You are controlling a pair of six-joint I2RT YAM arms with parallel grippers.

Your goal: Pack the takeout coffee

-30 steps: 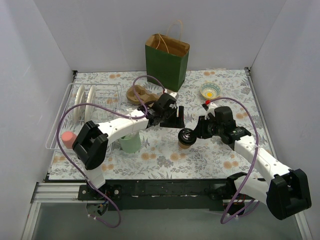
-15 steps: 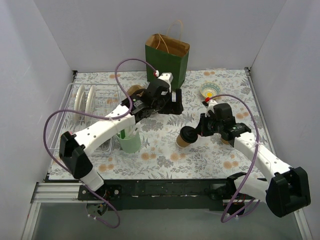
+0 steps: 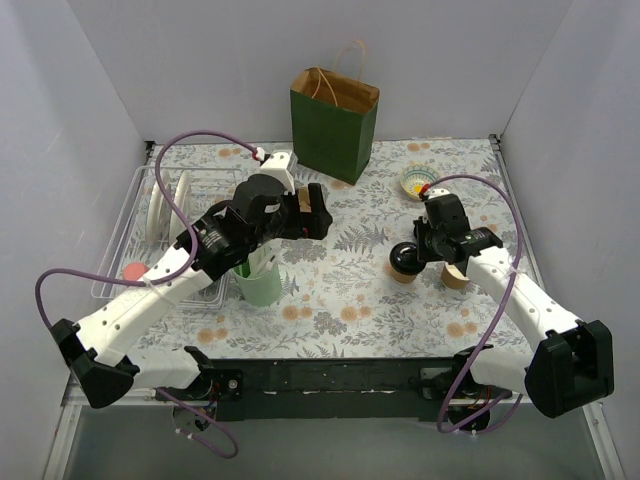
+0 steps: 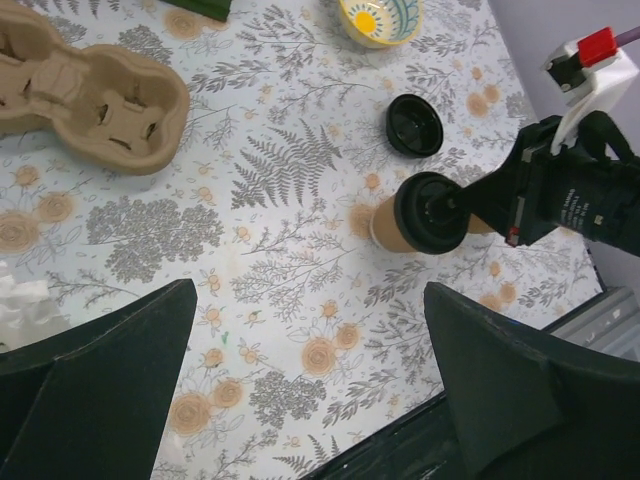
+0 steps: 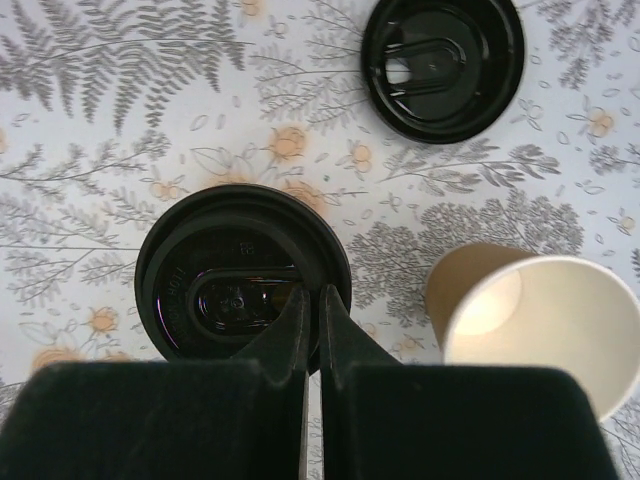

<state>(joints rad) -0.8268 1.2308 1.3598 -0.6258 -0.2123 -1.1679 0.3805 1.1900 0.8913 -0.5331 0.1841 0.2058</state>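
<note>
Change over the last second: the coffee cup [image 3: 404,261] has shifted right, away from centre, and now sits low over the tabletop [image 3: 345,300], just beside the open paper cup [image 5: 545,320]. We can't tell whether its base is touching down. The left arm has pulled back up and toward the dish-rack side, so the two arms are well apart now.

Our read: no net progress. The coffee is farther from the bag [image 3: 334,125] than it was and not packed yet.

Right hand [image 5: 312,300]: fingers almost together, only a thin slit between them, with the tips over the near part of the black lid. The cup moved along with this hand, so we judge it's pinching the lid. The contact itself is hidden under the hand.

Left hand [image 3: 322,212]: fingers spread wide, empty, touching nothing, looking down at the coffee from a distance.

Spare lid [image 5: 443,60] lies loose beyond the cup.
</note>
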